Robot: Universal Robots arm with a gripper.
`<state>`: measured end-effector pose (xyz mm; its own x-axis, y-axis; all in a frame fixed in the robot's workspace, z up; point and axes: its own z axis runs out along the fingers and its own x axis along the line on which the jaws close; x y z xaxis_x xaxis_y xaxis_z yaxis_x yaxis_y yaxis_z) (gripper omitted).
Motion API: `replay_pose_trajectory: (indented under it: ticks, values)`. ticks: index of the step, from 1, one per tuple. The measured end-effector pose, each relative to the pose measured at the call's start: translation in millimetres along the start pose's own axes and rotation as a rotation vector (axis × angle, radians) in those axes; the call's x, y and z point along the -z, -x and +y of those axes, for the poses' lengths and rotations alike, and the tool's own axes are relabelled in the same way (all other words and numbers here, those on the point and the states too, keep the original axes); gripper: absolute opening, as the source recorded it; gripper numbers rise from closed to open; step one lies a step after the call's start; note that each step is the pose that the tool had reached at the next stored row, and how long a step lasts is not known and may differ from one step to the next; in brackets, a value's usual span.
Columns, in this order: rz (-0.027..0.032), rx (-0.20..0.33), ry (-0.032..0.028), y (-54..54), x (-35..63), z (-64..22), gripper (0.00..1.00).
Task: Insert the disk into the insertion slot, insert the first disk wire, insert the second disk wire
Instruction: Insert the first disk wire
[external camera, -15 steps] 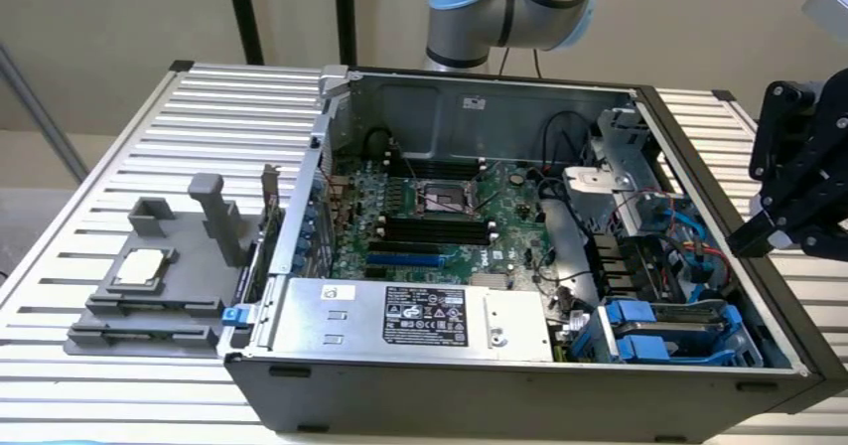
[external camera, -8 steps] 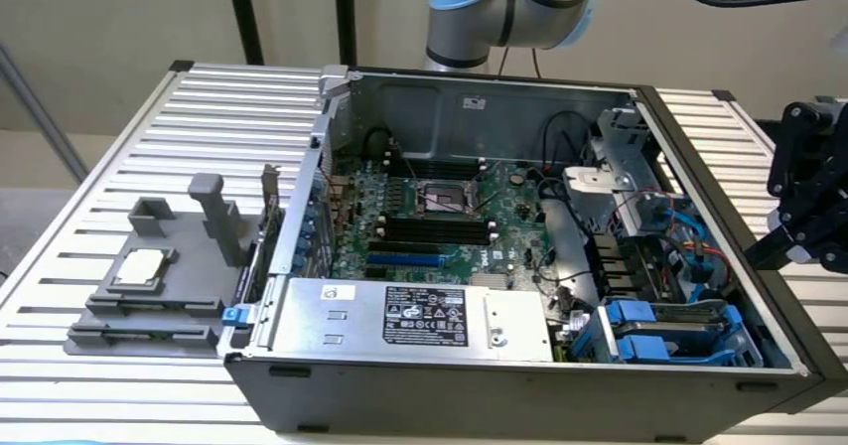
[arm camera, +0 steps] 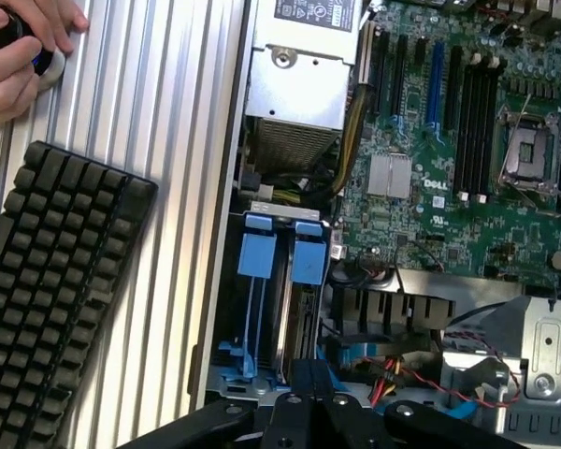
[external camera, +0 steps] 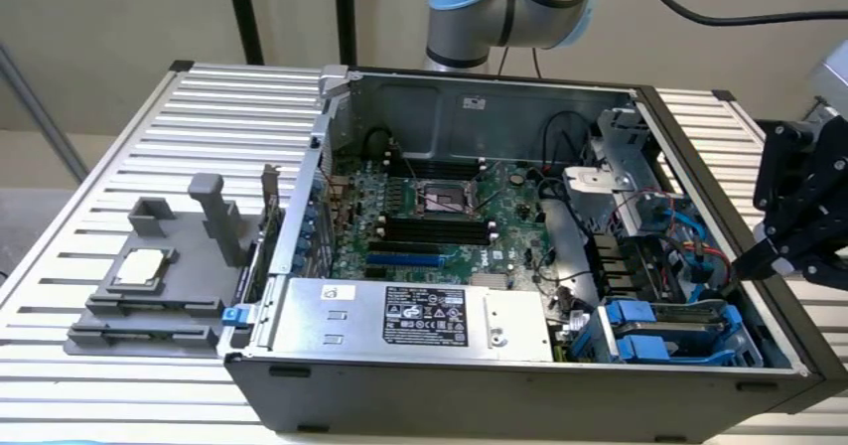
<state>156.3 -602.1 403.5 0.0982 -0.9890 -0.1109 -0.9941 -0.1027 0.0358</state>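
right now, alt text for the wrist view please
The black gripper hangs over the blue-tabbed drive bay of an open computer case, beside its green motherboard. A black keyboard lies on the ribbed table, a person's hand nearby.

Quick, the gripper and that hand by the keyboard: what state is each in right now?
Gripper: jaws closed, holding nothing.
Person's hand: curled shut, holding a dark object.
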Motion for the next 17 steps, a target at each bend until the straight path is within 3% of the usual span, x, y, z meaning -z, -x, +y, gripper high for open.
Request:
replay_pose_trajectory:
  ticks: [6, 13, 17]
  values:
    - [0.0000, 0.003, 0.0004, 8.2, -11.9, -2.8, 0.11]
    - [0.0002, 0.004, 0.0005, 21.1, -25.7, -15.4, 0.11]
    - [0.0000, 0.005, 0.0005, 24.2, -33.4, -16.3, 0.11]
